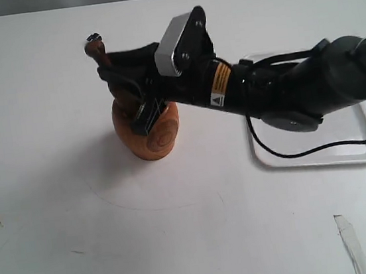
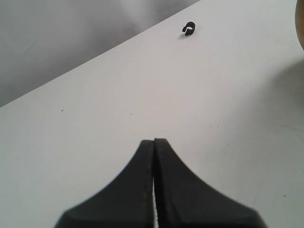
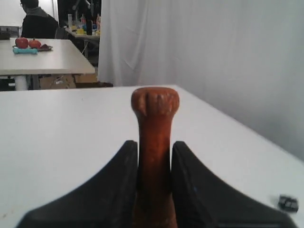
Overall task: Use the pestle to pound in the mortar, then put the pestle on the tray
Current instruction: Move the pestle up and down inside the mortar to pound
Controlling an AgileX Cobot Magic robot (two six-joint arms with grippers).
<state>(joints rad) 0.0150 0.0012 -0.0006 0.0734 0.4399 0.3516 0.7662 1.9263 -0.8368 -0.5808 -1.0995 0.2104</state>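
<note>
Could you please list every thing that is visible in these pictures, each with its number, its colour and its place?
mortar: one, orange-brown wood, standing on the table, left of centre in the exterior view.
pestle: one, dark reddish-brown, tilted, lower end in the mortar, knob up.
tray: one, white, on the table at the right, partly hidden by the right arm.
small clip: one, black, lying on the table.
table: one, white, under all of these.
second table: one, pale, far in the background, with red and teal things on it.
left gripper: one, black, shut and empty, above bare table.
right gripper: one, black, shut on the pestle's handle, over the mortar.
</note>
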